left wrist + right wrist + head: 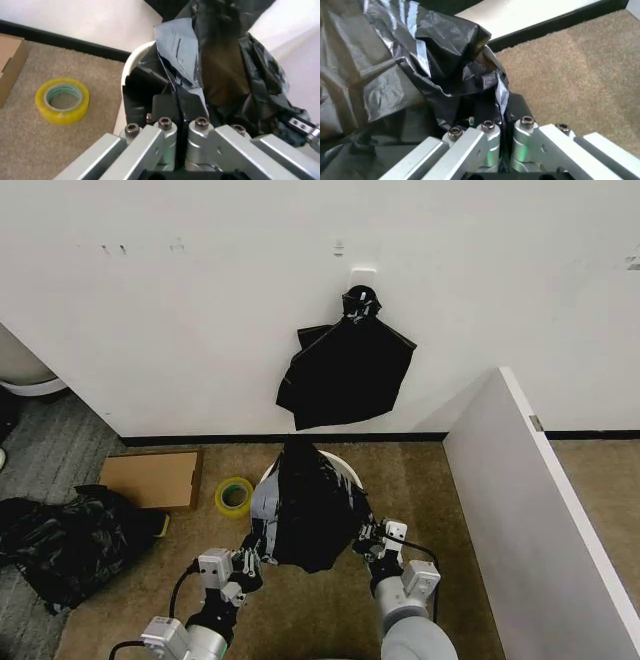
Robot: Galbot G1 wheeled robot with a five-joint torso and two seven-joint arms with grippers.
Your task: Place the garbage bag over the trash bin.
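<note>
No writing can be read anywhere. The bag (305,505), thin glossy wrinkled black film, is draped over the round cream-white bin (340,468) on the brown carpet (300,620) near the far wall, held up between the left gripper (250,555) and right gripper (368,538), each clamped narrow on a fold of film at the bag's near edge. Left of the bin lie a yellow tape roll (234,496), a flat cardboard box (150,478) and a lumpy black heap (65,545); a bunch of flat black bags (345,370) hangs on the wall.
</note>
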